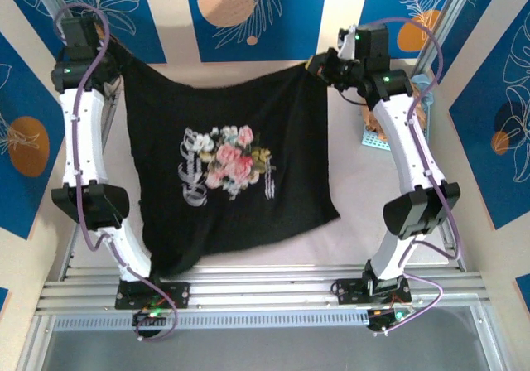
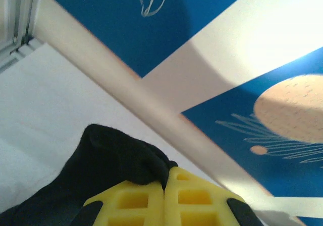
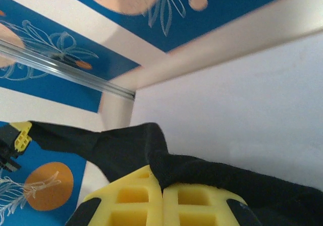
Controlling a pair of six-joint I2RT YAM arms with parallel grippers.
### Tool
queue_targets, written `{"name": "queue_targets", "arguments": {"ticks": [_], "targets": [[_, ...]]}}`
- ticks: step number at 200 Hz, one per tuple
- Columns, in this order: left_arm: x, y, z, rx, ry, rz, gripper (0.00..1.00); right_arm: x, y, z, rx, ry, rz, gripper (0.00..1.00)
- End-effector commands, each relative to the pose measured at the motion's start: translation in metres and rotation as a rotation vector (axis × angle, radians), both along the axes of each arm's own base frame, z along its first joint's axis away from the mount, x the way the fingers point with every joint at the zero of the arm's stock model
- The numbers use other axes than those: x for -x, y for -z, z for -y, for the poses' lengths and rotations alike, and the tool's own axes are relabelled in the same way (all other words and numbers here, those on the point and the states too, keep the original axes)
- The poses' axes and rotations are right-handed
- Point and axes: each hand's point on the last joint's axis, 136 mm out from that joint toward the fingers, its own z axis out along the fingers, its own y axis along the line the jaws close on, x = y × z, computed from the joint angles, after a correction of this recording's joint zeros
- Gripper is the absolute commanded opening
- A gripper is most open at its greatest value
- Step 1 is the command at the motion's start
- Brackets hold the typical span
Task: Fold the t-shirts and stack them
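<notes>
The black t-shirt with a pink-and-white rose print hangs stretched between my two grippers, and its lower edge trails onto the table near the front rail. My left gripper is shut on its far left corner. In the left wrist view, the yellow fingers pinch a bunch of the black cloth. My right gripper is shut on the far right corner, and in the right wrist view the black cloth runs out from between the closed fingers toward the other gripper.
A light blue perforated basket stands at the back right, partly behind the right arm, with something tan-brown inside. The white table shows right of the shirt. Blue patterned walls close in the back and both sides.
</notes>
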Motion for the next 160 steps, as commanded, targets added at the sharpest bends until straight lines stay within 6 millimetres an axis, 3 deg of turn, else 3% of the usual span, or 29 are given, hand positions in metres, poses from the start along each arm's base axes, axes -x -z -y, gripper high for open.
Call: {"name": "queue_targets", "arguments": {"ticks": [1,20,36,52,68,84,100,112,123,146,160], "targets": [[0.071,-0.178,0.014,-0.105,0.052,0.482,0.00,0.017,-0.103,0.018,-0.031,0.028,0.286,0.00],[0.124,-0.246,0.013,-0.206,0.004,0.686,0.00,0.020,-0.139,0.037,-0.048,0.090,0.363,0.00],[0.162,-0.273,0.009,-0.274,-0.054,0.763,0.00,0.022,-0.158,0.051,-0.057,0.127,0.393,0.00],[0.181,-0.273,0.012,-0.297,-0.046,0.749,0.00,0.020,-0.159,0.058,-0.055,0.136,0.384,0.00],[0.184,-0.245,0.021,-0.277,0.001,0.648,0.00,0.014,-0.139,0.057,-0.033,0.122,0.330,0.00],[0.183,-0.190,0.024,-0.246,0.021,0.496,0.00,0.007,-0.097,0.051,-0.019,0.098,0.219,0.00],[0.185,-0.114,0.026,-0.177,0.028,0.333,0.00,0.008,-0.043,0.042,0.011,0.083,0.110,0.00],[0.191,-0.044,0.032,-0.074,0.033,0.187,0.00,0.015,0.009,0.038,0.043,0.091,0.016,0.00],[0.203,0.034,0.039,0.009,0.036,0.007,0.00,0.025,0.065,0.036,0.049,0.101,-0.110,0.00],[0.248,0.185,0.057,0.134,0.056,-0.349,0.00,0.062,0.182,0.035,0.078,0.137,-0.409,0.00],[0.276,0.259,0.070,0.211,0.079,-0.525,0.00,0.087,0.239,0.036,0.131,0.156,-0.572,0.00]]}}
